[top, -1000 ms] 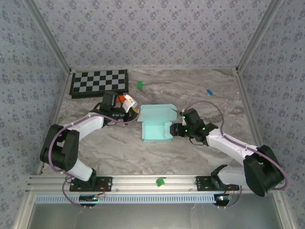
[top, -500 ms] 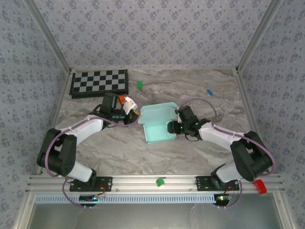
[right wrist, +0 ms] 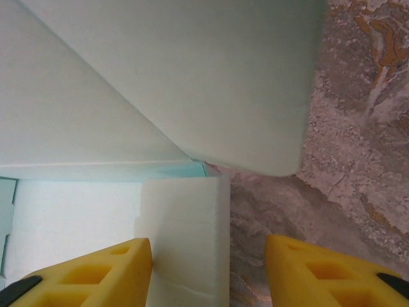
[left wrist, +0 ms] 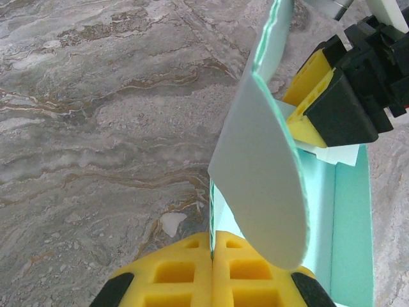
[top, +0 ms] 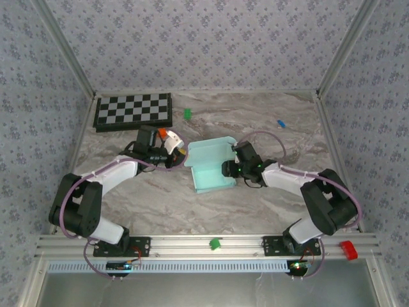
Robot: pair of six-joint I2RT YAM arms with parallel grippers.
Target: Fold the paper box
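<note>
Currently the paper box (top: 209,167) lies on the table (top: 160,204) btw the two arms, half formed: base flat, some walls up. Left gripper (left wrist: 211,251) is closed on the thin edge of the box's left side wall, pinching it upright. Right gripper (right wrist: 208,256) has its fingers apart, with a side flap (right wrist: 185,236) btw them, not squeezed. Step in hand looks like folding the right wall. Next move prob. needs the right jaws to close and tuck the flap inward w/o dragging the box.

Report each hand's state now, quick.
Left hand: closed, pinching a side wall of the paper box.
Right hand: open, a flap between its fingers, not gripped.
</note>
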